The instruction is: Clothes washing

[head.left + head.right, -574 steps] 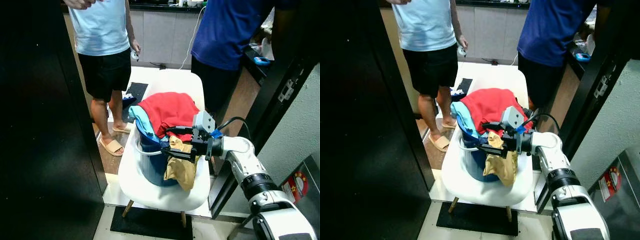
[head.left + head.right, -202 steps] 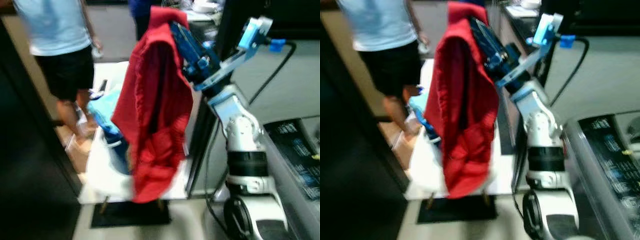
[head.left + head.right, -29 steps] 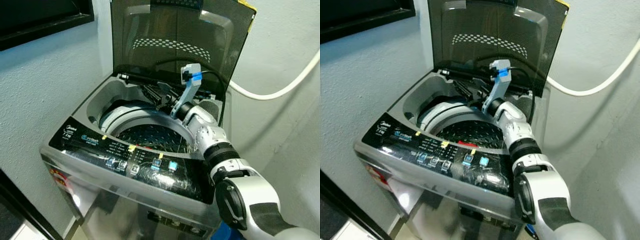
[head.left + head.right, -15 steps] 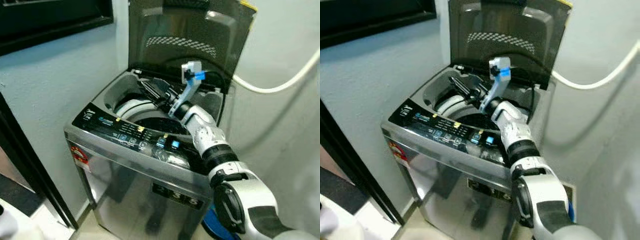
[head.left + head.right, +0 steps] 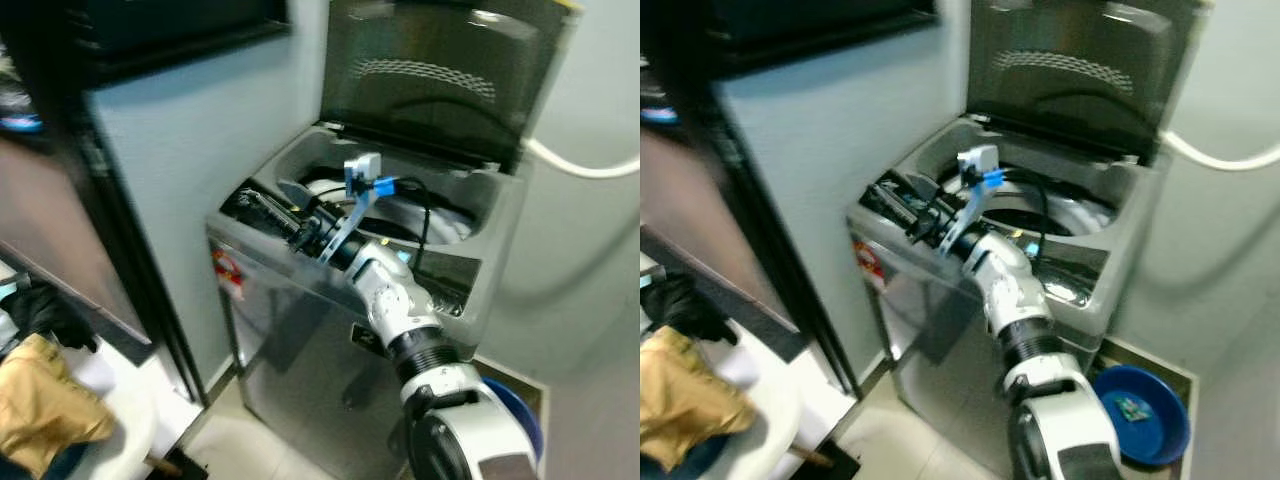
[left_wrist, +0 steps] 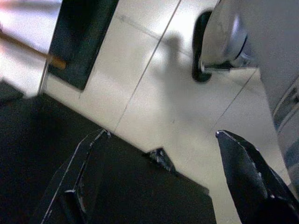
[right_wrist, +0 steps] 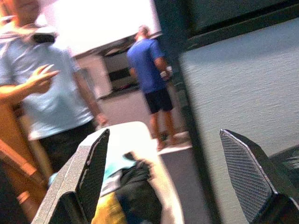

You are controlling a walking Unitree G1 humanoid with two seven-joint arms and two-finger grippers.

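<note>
The grey top-loading washing machine point(image 5: 300, 330) stands against the wall with its dark lid point(image 5: 440, 80) raised. My right gripper point(image 5: 250, 203) reaches past the machine's front left corner, open and empty, pointing toward the doorway. In the right wrist view the fingers point(image 7: 88, 172) stand wide apart. Beyond them a pile of clothes point(image 7: 131, 186) lies on a white chair point(image 7: 126, 130). A tan garment point(image 5: 45, 400) and a black garment point(image 5: 40, 310) lie at the lower left. My left gripper point(image 6: 162, 134) hangs open over the tiled floor.
A dark door frame point(image 5: 150, 260) stands left of the machine. A blue basin point(image 5: 1140, 410) sits on the floor at the machine's right. A white hose point(image 5: 590, 168) runs along the wall. Two people point(image 7: 46, 102) point(image 7: 149, 60) stand beyond the chair.
The camera has swung left, so the machine sits further right and the doorway and clothes have come into view. My right gripper has moved from over the drum to the machine's front left corner.
</note>
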